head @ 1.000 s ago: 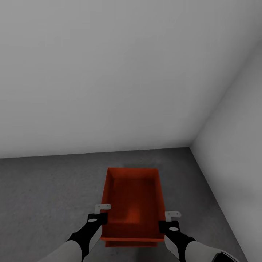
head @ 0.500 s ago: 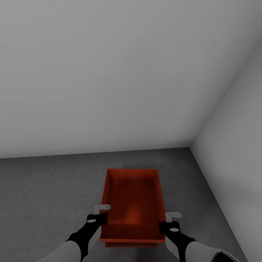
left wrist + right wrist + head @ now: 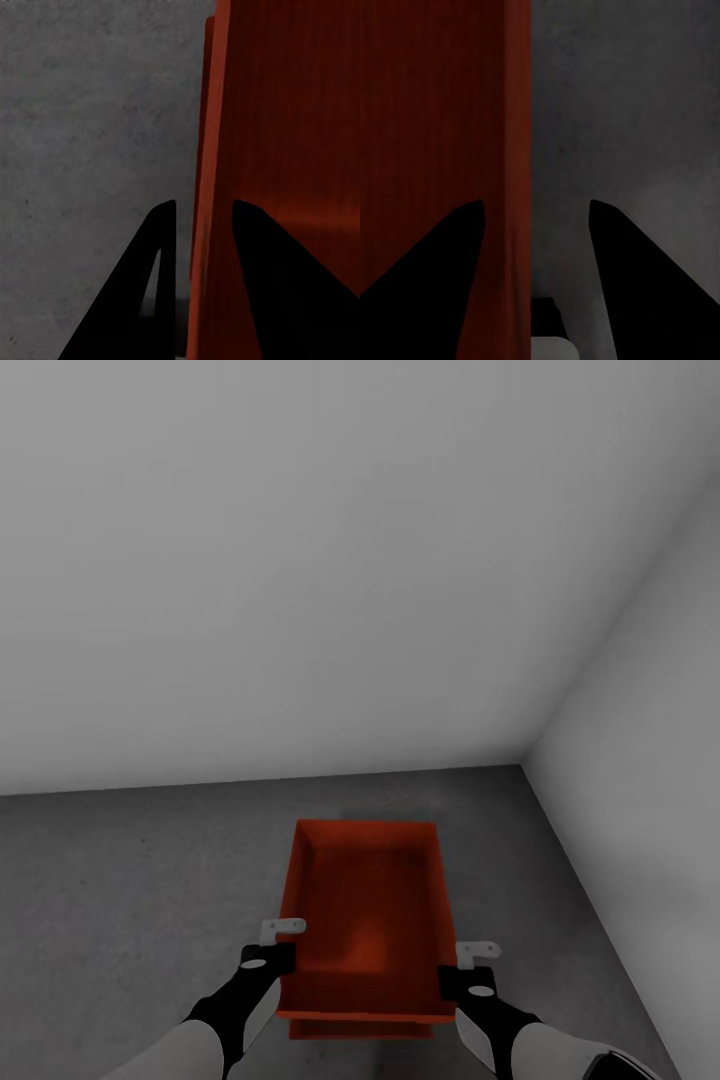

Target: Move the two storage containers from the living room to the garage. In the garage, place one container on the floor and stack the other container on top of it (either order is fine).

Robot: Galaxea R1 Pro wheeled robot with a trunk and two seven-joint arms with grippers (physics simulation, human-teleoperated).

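Note:
In the garage, one orange-red storage container (image 3: 365,910) sits nested on the second storage container (image 3: 360,1028), whose near edge peeks out beneath it on the grey concrete floor (image 3: 130,890). My left gripper (image 3: 272,950) straddles the upper bin's left wall (image 3: 210,187); the inner finger stands clear of the wall and a thin gap shows beside the outer finger (image 3: 161,255). My right gripper (image 3: 470,968) straddles the right wall (image 3: 517,150) with its fingers (image 3: 607,255) spread wide, clear of it on both sides.
White walls (image 3: 300,560) close the space ahead and on the right, meeting in a corner (image 3: 522,760) just past the bins. Bare concrete spreads to the left of the stack.
The upper container has shifted very slightly up and to the right in my view. The right gripper has shifted a touch outward; the left arm looks still.

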